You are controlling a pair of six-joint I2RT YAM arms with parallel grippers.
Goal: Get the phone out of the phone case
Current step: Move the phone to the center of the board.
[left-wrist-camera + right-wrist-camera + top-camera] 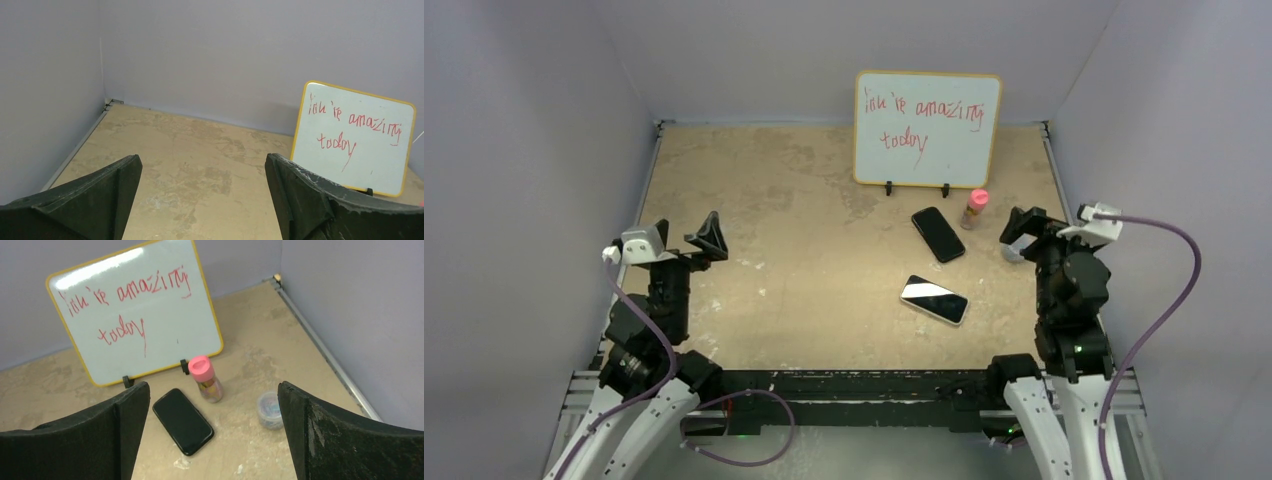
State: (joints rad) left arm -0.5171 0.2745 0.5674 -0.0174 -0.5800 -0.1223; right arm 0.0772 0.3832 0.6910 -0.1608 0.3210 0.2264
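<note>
A black phone-shaped slab [938, 234] lies flat near the whiteboard's foot. It also shows in the right wrist view [183, 421]. I cannot tell whether it is a cased phone or an empty case. A second phone [934, 299] with a glossy dark screen and a pale edge lies nearer the front, right of the middle. My left gripper [682, 238] is open and empty at the left side, far from both; in its own view [202, 165] only bare table shows between its jaws. My right gripper [1029, 232] is open and empty right of the black slab, jaws wide [214, 392].
A yellow-framed whiteboard [927, 128] with red writing stands at the back; it also shows in both wrist views [357, 137] [135, 310]. A pink-capped bottle [975, 208] [206, 378] stands by its right foot. A small clear tub [270, 410] sits near the right wall.
</note>
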